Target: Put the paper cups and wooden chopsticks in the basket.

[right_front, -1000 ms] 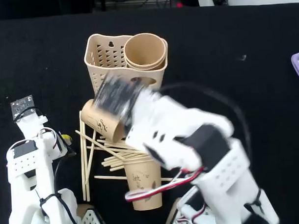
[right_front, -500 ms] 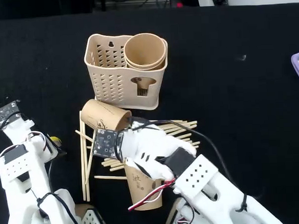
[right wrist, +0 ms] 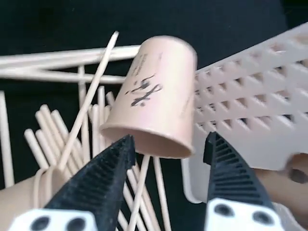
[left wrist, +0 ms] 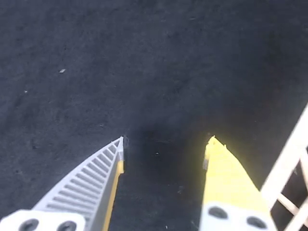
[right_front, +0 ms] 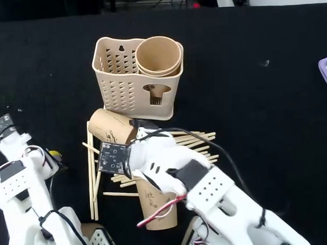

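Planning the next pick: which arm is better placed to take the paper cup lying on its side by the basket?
Right. The right gripper, open, frames the mouth of the tipped cup; the left gripper hangs over bare table.

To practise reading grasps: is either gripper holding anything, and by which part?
Nothing is held. The right gripper is open near the lying paper cup's rim; the left gripper is open over the table.
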You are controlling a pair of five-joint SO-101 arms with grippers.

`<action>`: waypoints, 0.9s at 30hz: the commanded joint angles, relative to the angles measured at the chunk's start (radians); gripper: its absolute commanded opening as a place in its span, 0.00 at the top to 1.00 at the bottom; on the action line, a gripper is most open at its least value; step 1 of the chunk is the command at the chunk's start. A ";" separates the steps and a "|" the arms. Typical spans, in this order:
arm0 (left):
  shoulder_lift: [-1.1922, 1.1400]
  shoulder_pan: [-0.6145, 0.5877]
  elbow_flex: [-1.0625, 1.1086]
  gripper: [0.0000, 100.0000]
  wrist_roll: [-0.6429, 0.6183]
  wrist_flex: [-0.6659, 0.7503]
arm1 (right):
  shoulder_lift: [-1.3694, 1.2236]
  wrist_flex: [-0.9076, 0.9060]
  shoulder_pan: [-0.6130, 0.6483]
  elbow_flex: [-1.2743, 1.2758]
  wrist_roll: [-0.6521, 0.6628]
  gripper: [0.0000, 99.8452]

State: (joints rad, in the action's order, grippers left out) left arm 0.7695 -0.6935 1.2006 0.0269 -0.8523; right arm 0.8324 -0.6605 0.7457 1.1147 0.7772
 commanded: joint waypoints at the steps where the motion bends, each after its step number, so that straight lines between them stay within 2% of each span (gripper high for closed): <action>1: 0.025 -0.018 -0.070 0.73 -0.031 0.011 | -0.071 0.048 0.008 -0.016 0.051 0.76; 16: 0.025 -0.018 -0.070 0.73 -0.052 0.011 | -0.213 0.172 0.005 -0.073 0.052 0.77; 18: 0.025 -0.018 -0.070 0.73 -0.052 0.011 | -0.222 0.166 0.005 -0.091 0.049 0.82; 21: 0.025 -0.018 -0.070 0.73 -0.052 0.011 | -0.208 0.163 0.005 -0.101 0.034 0.97; 22: 0.025 -0.018 -0.070 0.73 -0.052 0.011 | -0.196 0.163 0.005 -0.101 0.011 0.99; 24: 0.025 -0.018 -0.070 0.73 -0.052 0.012 | -0.157 0.160 0.005 -0.094 -0.031 0.97; 27: 0.025 -0.018 -0.070 0.73 -0.052 0.012 | -0.076 0.089 0.008 -0.110 -0.052 0.99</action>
State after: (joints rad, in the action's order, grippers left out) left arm 0.7695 -0.6997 1.1945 -0.0192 -0.8523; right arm 0.6713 -0.5271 0.7426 1.0641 0.7541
